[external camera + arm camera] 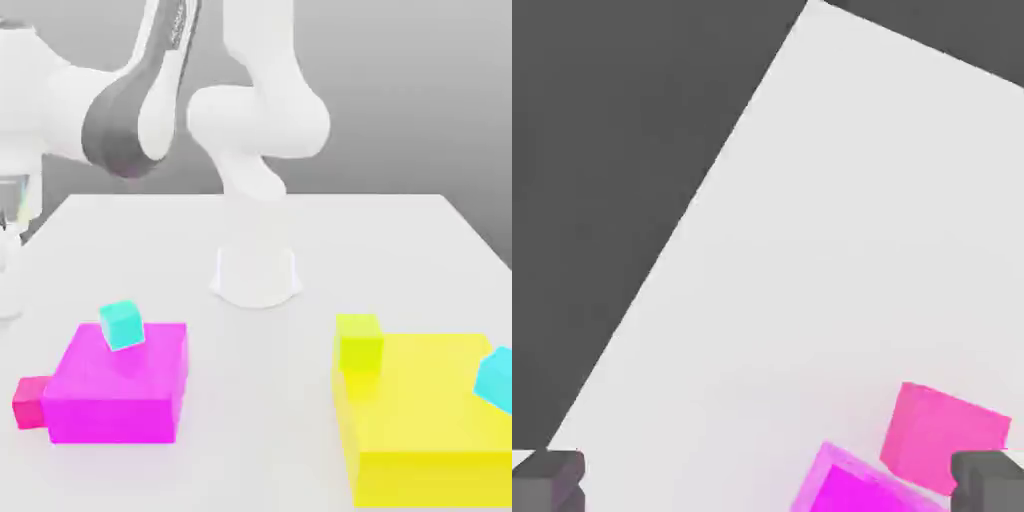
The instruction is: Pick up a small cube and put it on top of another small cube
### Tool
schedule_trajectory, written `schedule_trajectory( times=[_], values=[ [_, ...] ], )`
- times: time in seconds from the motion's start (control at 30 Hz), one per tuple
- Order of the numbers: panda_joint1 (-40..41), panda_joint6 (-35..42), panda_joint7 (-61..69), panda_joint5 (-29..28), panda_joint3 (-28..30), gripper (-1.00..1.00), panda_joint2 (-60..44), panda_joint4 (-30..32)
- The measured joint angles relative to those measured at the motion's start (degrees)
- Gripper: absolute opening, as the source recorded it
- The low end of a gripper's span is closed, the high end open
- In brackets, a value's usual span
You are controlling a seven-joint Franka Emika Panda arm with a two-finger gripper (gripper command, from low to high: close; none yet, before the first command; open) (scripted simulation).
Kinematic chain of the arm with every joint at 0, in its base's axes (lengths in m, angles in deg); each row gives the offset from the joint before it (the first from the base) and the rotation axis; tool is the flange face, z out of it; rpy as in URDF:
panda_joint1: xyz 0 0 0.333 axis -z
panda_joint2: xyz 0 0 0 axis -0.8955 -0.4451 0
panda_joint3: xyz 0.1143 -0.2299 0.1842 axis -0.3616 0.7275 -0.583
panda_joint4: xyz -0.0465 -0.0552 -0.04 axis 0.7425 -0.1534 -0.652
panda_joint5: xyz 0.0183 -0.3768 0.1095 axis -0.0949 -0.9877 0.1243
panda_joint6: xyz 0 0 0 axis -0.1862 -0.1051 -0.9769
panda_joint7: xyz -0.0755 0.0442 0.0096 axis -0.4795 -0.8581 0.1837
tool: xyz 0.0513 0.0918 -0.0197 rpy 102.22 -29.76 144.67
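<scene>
The small cube (32, 402) is hot pink and sits on the white table, touching the side of the large magenta block (120, 385) that faces the exterior view's left. In the hand view the small cube (944, 435) lies far below, beside a corner of the magenta block (862, 490). My gripper (768, 485) is open, its two dark fingertips (547, 480) wide apart with nothing held. The hand (12, 200) hangs high at the exterior view's left edge, above and behind the pink cube. A small cyan cube (122, 325) rests tilted on the magenta block.
A big yellow block (430, 430) lies at the exterior view's right, with a small yellow-green cube (358, 340) at its corner and another cyan cube (495, 378) on it. The arm's white base (256, 270) stands mid-table. The table edge (692, 210) borders dark floor.
</scene>
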State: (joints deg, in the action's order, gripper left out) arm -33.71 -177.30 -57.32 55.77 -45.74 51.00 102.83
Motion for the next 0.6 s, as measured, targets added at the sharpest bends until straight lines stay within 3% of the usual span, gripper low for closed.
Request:
schedule_trajectory(
  times=[0.27,0.3,0.6],
  values=[
    [5.31,-10.22,1.52,10.09,-2.14,0.0,-16.49,0.48],
    [5.79,-11.88,1.84,10.51,-2.71,-1.0,-18.56,0.09],
    [5.63,-9.96,1.17,9.71,-2.35,-1.0,-16.06,0.6]
  ],
)
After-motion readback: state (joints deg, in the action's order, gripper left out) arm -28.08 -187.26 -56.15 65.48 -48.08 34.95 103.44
